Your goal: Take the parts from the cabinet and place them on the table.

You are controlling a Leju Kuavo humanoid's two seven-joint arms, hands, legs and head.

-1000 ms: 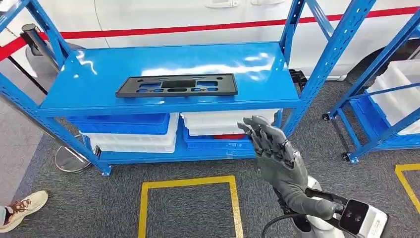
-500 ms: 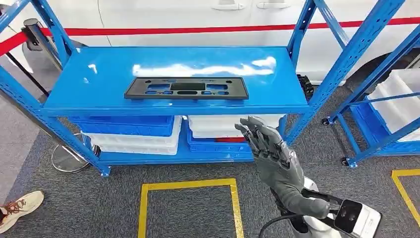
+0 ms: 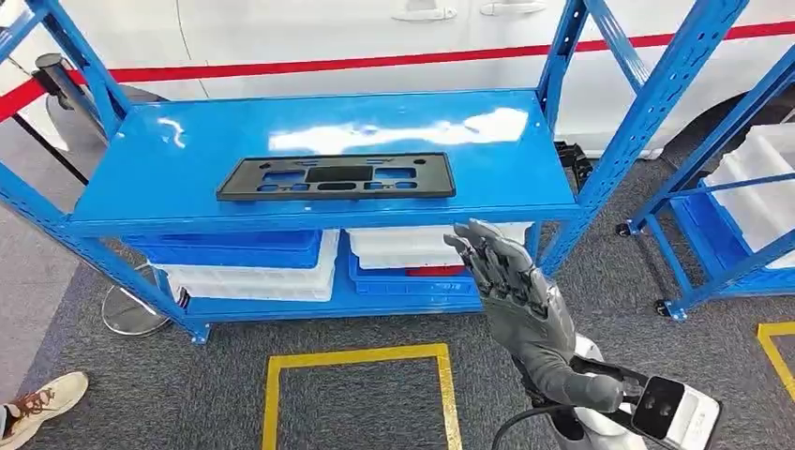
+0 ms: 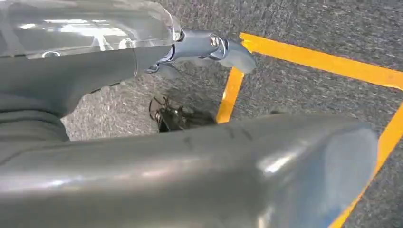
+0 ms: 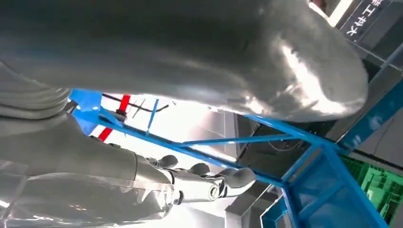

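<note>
The right hand point(image 3: 514, 286) is raised in front of the blue cabinet point(image 3: 323, 220), below the front edge of its top shelf and apart from it; its fingers point(image 3: 487, 251) are straight and a little spread, and it holds nothing; in the right wrist view the same hand point(image 5: 180, 185) shows its fingers stretched out, with blue frame bars behind them. The left hand point(image 4: 209, 47) hangs over grey carpet and a yellow floor line point(image 4: 313, 59); its fingers look extended and nothing is in them. The black part point(image 3: 336, 176), a flat long plate with cut-out openings, lies on the top shelf near its front edge, up and to the left of the right hand; under that shelf stand blue and white bins point(image 3: 248, 258); a white vehicle point(image 3: 375, 33) and a red barrier belt are behind the cabinet; a person's shoe point(image 3: 33, 403) is on the floor at the left.
</note>
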